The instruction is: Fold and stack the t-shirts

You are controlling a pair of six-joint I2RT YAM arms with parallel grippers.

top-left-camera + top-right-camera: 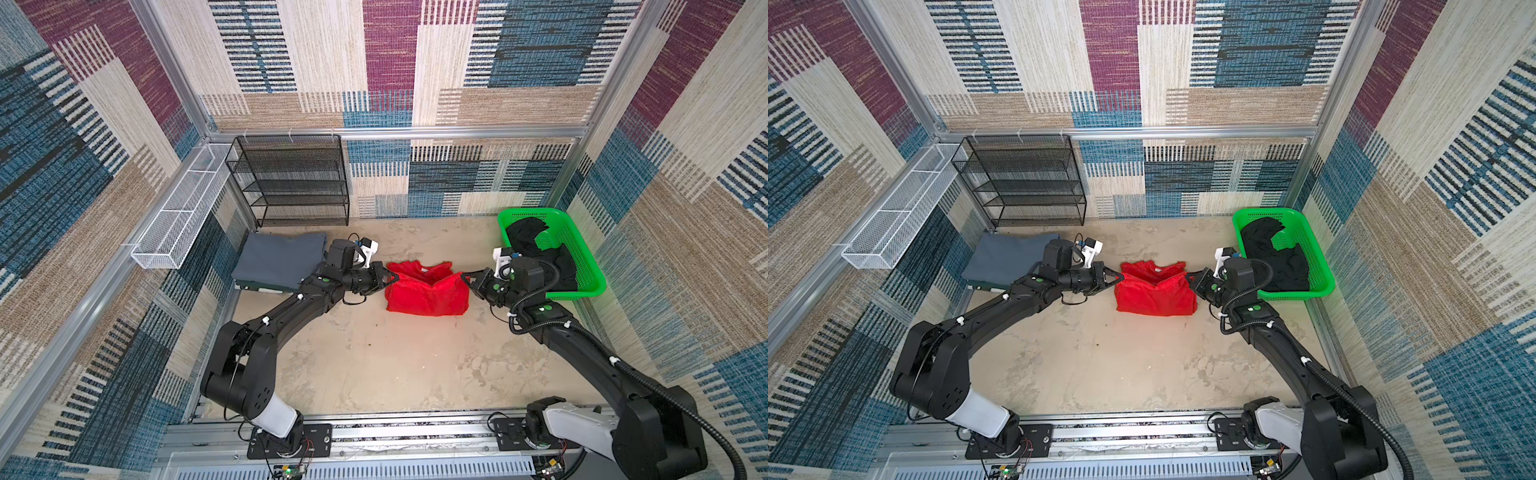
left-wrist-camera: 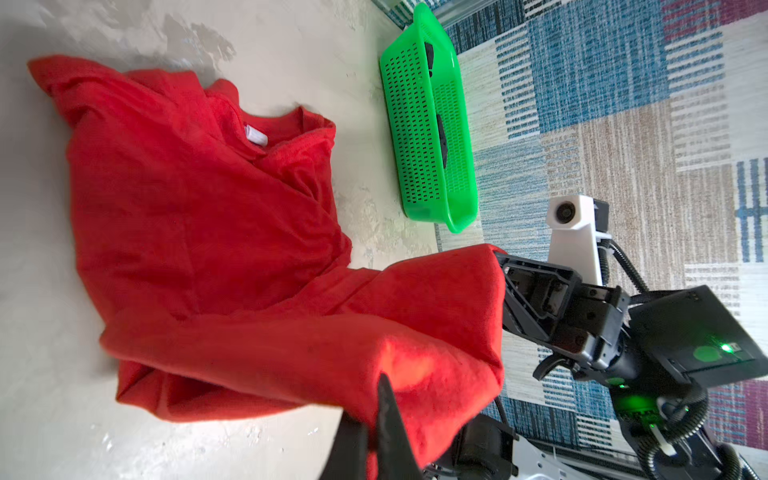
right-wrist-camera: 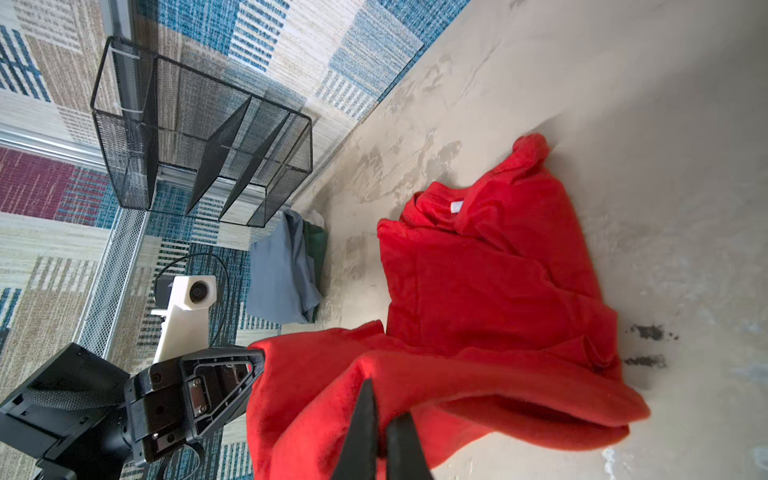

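left gripper and right gripper both tight on red t-shirt

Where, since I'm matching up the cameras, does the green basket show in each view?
In a top view: basket at far right.
In a top view: same place.
Left wrist: beyond the red shirt, seen side-on.
Right wrist: not in it.
Shared landmark: the red shirt, in all four.
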